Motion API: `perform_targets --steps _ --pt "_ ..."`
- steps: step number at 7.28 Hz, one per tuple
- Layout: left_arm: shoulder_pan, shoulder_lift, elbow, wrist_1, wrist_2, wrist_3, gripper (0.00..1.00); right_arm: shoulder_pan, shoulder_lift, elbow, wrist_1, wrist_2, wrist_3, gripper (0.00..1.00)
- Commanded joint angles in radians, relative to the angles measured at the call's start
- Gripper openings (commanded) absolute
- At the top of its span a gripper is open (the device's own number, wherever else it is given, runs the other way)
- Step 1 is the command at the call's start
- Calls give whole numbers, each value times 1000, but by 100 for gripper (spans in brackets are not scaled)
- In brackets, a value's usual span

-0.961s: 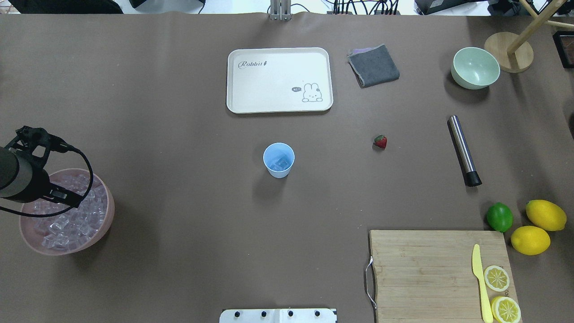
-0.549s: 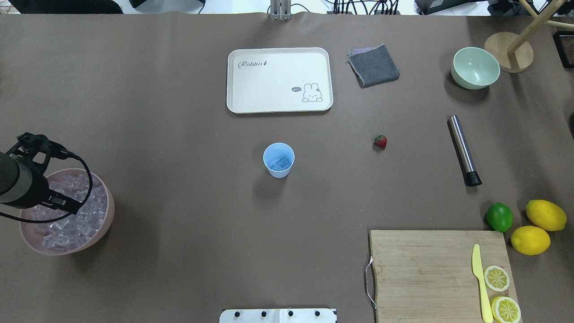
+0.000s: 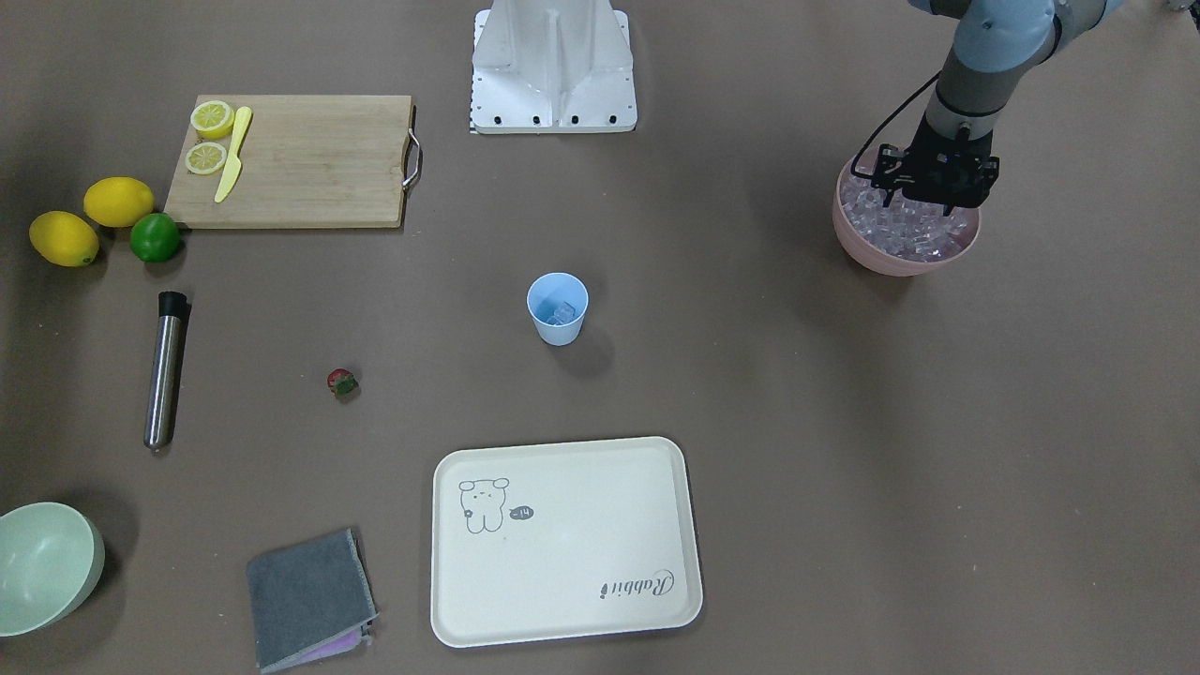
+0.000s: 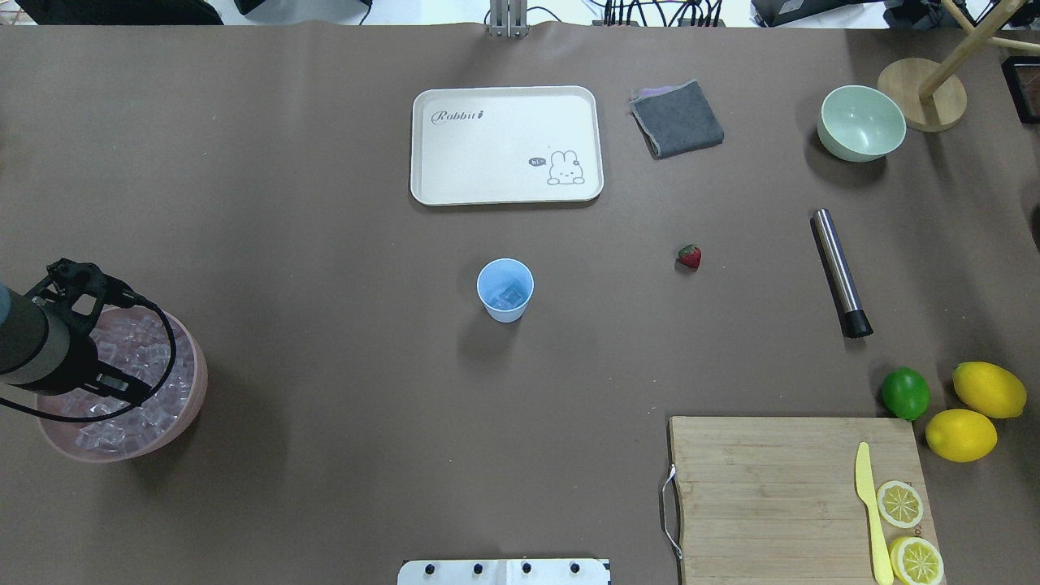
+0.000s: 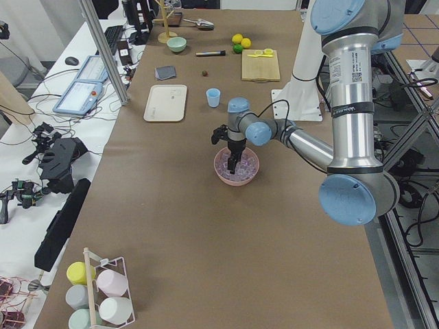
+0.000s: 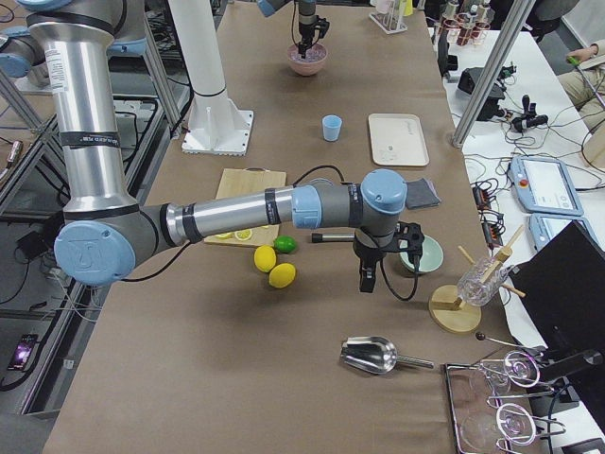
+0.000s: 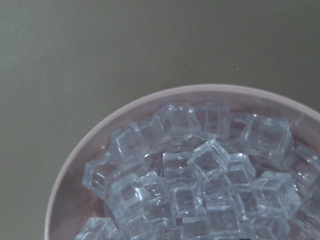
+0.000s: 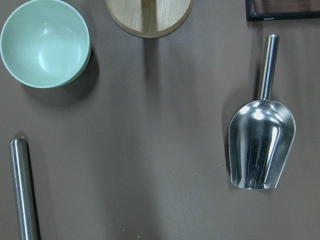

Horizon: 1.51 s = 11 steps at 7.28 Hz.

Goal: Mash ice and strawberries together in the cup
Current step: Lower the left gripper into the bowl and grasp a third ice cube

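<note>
The light blue cup (image 4: 504, 290) stands upright mid-table with a few ice cubes (image 4: 507, 297) in it; it also shows in the front view (image 3: 557, 308). The strawberry (image 4: 689, 257) lies on the table to its right, apart from it. A pink bowl (image 4: 195, 382) at the left edge is full of ice (image 7: 200, 175). My left gripper (image 3: 931, 192) hangs open just above that ice, holding nothing. My right gripper (image 6: 367, 279) shows only in the exterior right view, above the table near the pale green bowl; it is open.
A steel muddler (image 4: 841, 272) lies right of the strawberry. A cream tray (image 4: 422, 146), a grey cloth (image 4: 677, 119) and the green bowl (image 4: 861, 122) sit at the far side. A cutting board (image 4: 772, 487), lime (image 4: 905, 392) and lemons (image 4: 989, 389) are near right. A metal scoop (image 8: 261, 145) lies beyond.
My left gripper has drawn back toward the robot's side, coming to sit over the middle of the pink bowl. Nothing else has moved.
</note>
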<state>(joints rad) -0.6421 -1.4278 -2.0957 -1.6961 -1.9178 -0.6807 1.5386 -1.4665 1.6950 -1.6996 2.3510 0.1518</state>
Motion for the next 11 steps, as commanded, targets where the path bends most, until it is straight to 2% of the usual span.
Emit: perform_targets --steps 1,6,11 --pt "10 4 -3 -1 0 1 65 0 -2 6 0 -1 5 100" --pt "18 7 -7 1 -7 20 60 0 -2 8 0 2 8 100" --pt "22 18 2 1 -7 21 60 0 -2 9 0 2 6 100"
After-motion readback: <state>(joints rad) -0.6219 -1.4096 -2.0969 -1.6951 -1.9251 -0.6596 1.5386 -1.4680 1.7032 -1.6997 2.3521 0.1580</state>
